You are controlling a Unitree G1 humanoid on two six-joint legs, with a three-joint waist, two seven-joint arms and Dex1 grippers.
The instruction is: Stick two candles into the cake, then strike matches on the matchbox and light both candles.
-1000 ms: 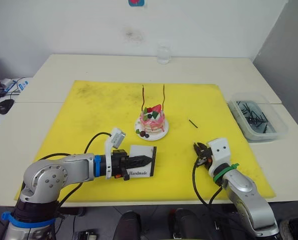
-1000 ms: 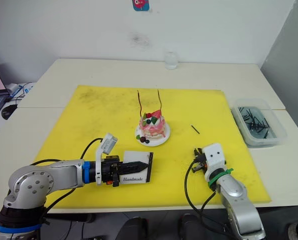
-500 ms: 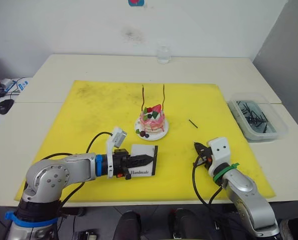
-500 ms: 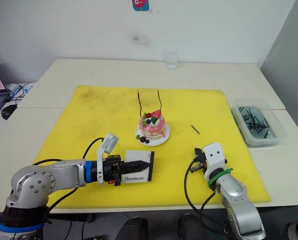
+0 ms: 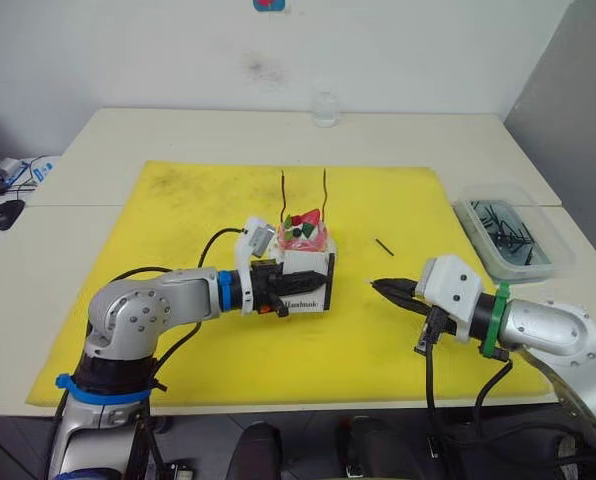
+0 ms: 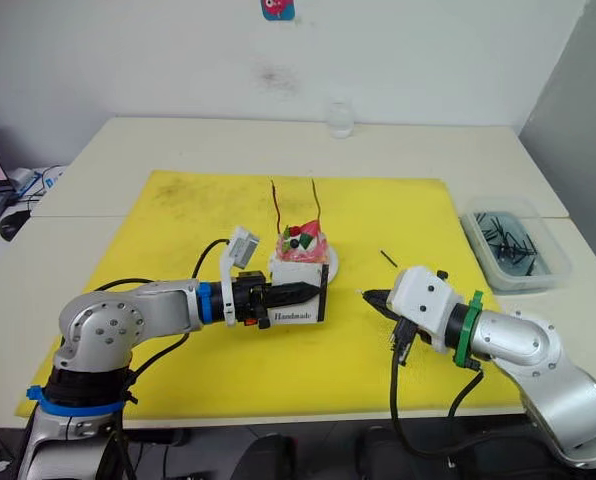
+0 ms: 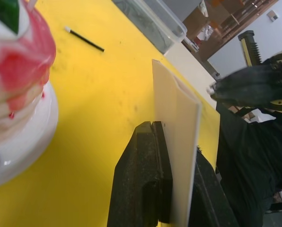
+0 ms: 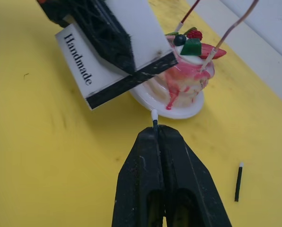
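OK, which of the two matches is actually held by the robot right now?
The match whose white tip pokes out of the right tool, shut on it near the matchbox. The other match lies loose on the yellow mat.

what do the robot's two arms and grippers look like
Both arms are silver metal with rounded joints and loose black cables. The left arm has blue bands, the right a green band. The left gripper and the right gripper each have two black fingers and a white block mounted by the wrist.
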